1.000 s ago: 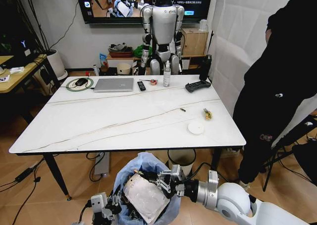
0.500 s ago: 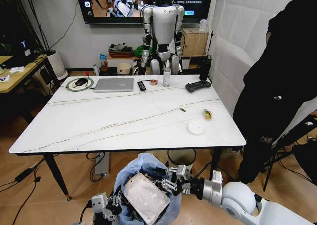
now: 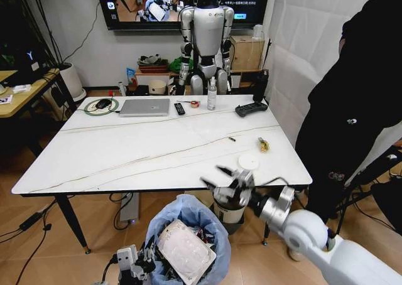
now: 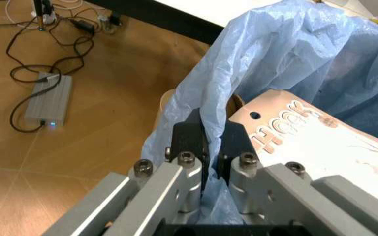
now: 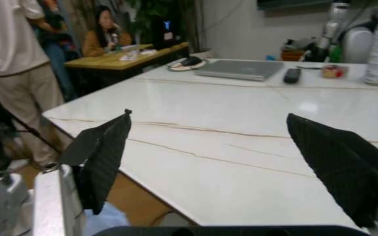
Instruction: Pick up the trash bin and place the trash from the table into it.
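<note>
The right gripper (image 3: 229,179) had come up out of the trash bin (image 3: 188,241) since a second earlier, when it was low over the bag beside the flat white packet (image 3: 186,250). Now it hung at the near edge of the table (image 3: 157,153), its fingers spread wide with nothing between them (the right wrist view looked straight across the marble top through the gap). The packet had stayed behind in the bin, lying on top of the other litter, so that piece appeared to be delivered.

The left gripper (image 4: 208,147) was closed on the rim of the bin, pinching the crinkly blue bag (image 4: 294,49) and the edge beneath it, and held the bin low, below the table's near edge. In its wrist view the packet (image 4: 320,147) lay just inside the bag, beside the fingers.

On the table, the small white plate (image 3: 248,162) and a small yellow scrap (image 3: 264,145) lay near the right front corner, close to the raised right gripper. Judging by that, the task was well along but not finished, and the plate looked like the nearest item left to collect.
</note>
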